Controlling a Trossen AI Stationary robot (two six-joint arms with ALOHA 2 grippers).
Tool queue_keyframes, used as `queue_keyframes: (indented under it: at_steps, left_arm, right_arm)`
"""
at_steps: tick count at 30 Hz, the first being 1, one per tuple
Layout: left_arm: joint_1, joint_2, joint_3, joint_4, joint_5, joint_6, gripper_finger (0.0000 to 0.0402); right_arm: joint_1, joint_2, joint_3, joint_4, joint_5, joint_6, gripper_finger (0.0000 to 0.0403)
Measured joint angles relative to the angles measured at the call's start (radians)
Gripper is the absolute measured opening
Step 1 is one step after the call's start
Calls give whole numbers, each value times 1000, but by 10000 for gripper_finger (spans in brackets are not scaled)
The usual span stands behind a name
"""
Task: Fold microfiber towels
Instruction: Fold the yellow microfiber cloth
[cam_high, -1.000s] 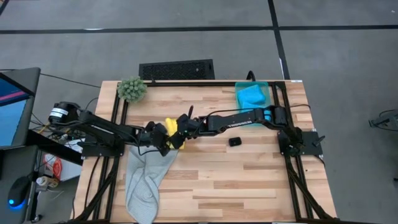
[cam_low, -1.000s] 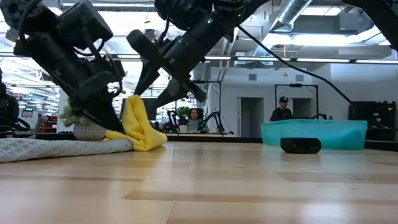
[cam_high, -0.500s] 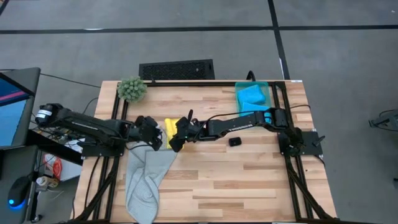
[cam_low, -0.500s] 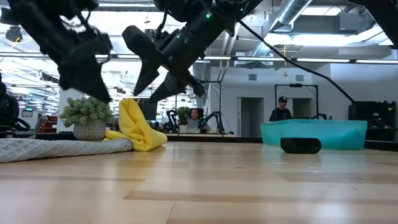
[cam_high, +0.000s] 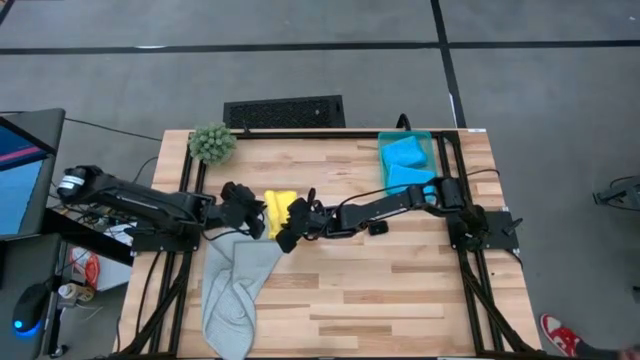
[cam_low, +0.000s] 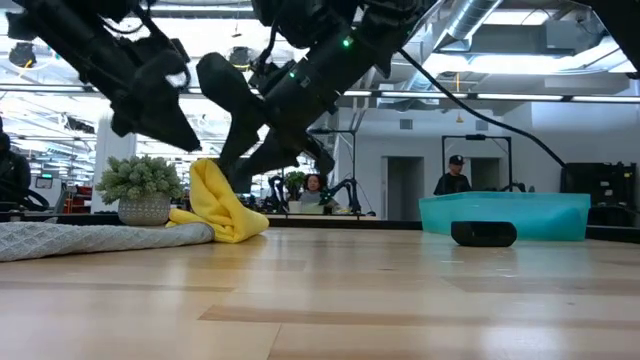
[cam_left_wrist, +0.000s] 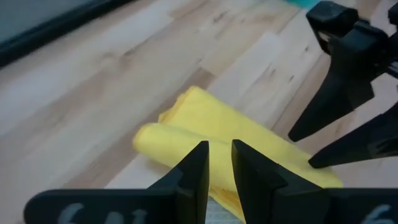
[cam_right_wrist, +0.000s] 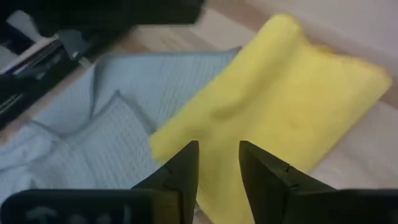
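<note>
A folded yellow towel (cam_high: 278, 205) lies on the table, its left part resting on the far end of the pale grey towel (cam_high: 235, 290). It also shows in the low view (cam_low: 225, 215) and in both wrist views (cam_left_wrist: 249, 137) (cam_right_wrist: 273, 93). My left gripper (cam_high: 254, 215) is narrowly open just left of it, raised above the table (cam_low: 180, 135). My right gripper (cam_high: 287, 238) is open over the yellow towel's near edge, fingers slanting down (cam_low: 265, 165). Two bright blue towels (cam_high: 405, 155) lie in a teal bin. The teal green towel is out of view.
The teal bin (cam_high: 428, 140) stands at the far right. A small black block (cam_high: 377, 227) lies beside the right arm. A fuzzy green plant (cam_high: 212, 143) stands at the far left corner. The grey towel hangs over the table's near edge. Bare wood lies near and right.
My left gripper has drawn up from the yellow towel. My right gripper has closed partway, over the towel's near edge. The yellow towel stays in place, folded.
</note>
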Motion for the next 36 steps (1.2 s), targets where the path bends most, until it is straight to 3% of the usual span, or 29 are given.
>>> queue_keyframes:
  at_steps: [11,17,23,28,36]
  left_arm:
    - [0,190,-1,193,96,73,61]
    - [-11,228,0,130,163,46,61]
    - [-23,238,-1,55,138,34,61]
    - [-23,274,-11,54,56,26,61]
    - [-21,367,-53,131,39,19,61]
  right_arm:
    - [-4,38,-22,52,-98,-8,122]
    - [-2,33,-22,68,-39,-46,122]
    - [-18,-6,-19,-24,-15,-26,124]
    - [-42,-19,-18,-110,-45,12,164]
    - [-68,-16,-20,-140,-44,111,259]
